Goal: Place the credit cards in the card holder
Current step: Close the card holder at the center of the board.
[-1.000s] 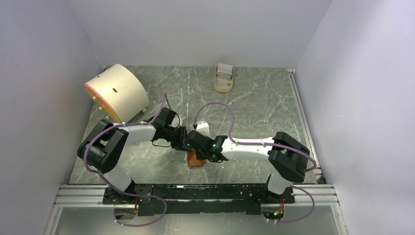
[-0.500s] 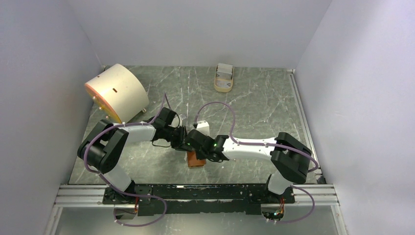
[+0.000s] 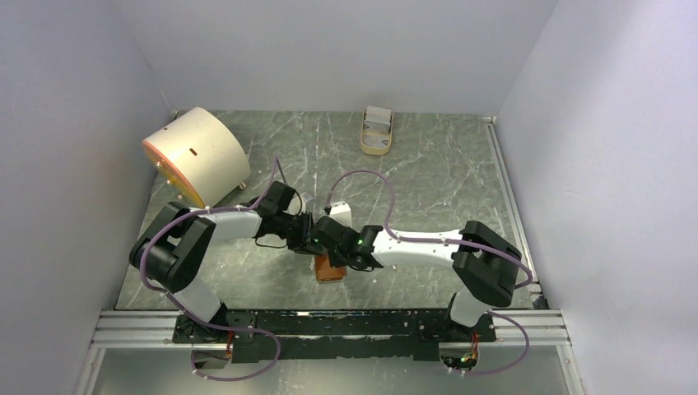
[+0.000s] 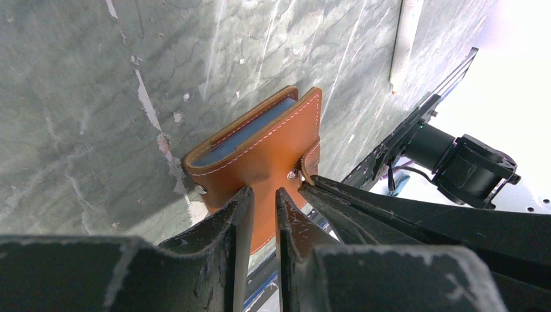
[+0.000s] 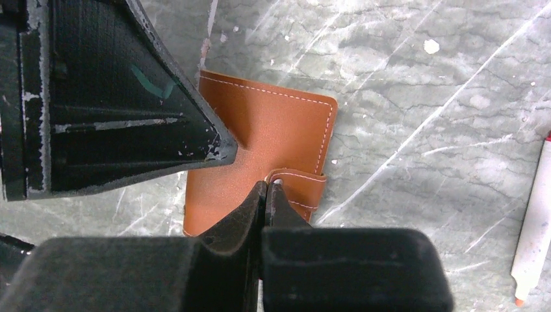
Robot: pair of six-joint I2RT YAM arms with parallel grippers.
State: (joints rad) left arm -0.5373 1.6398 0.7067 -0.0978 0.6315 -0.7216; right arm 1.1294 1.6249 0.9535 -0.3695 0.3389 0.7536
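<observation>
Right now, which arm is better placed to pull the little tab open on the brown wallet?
The right arm, probably. The right end effector is pinched shut at the snap tab, while the left end effector only presses down on the card holder.

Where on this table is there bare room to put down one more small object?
The table is bare between the tan tray and the right rail, and left of the card holder, by the front rail. The centre is crowded: the left gripper presses on the card holder and the right gripper pinches its tab.
</observation>
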